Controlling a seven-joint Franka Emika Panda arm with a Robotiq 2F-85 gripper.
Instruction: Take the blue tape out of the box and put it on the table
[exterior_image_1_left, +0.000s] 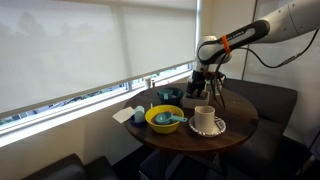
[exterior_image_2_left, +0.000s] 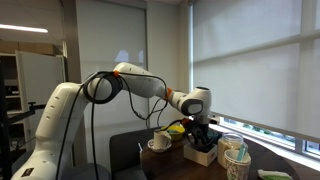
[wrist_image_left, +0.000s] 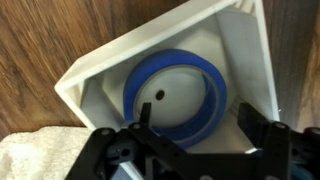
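Note:
In the wrist view the blue tape (wrist_image_left: 178, 100) lies flat as a ring inside the light tan open-topped box (wrist_image_left: 105, 70), which sits on the dark brown table (wrist_image_left: 40, 35). My gripper (wrist_image_left: 197, 122) is open and low over the box. One finger reaches into the ring's hole and the other stands outside the ring's right wall. In both exterior views the gripper (exterior_image_1_left: 205, 82) (exterior_image_2_left: 200, 135) points down at the far side of the round table (exterior_image_1_left: 235, 135). The box (exterior_image_2_left: 203, 154) shows just under it. The tape is hidden in both exterior views.
A yellow bowl (exterior_image_1_left: 165, 119), a white cup on a saucer (exterior_image_1_left: 205, 120), a teal bowl (exterior_image_1_left: 168, 96) and a white object (exterior_image_1_left: 128, 115) stand on the table. A clear jar with beige contents stands beside the box. A cup with items (exterior_image_2_left: 235, 162) stands near the window.

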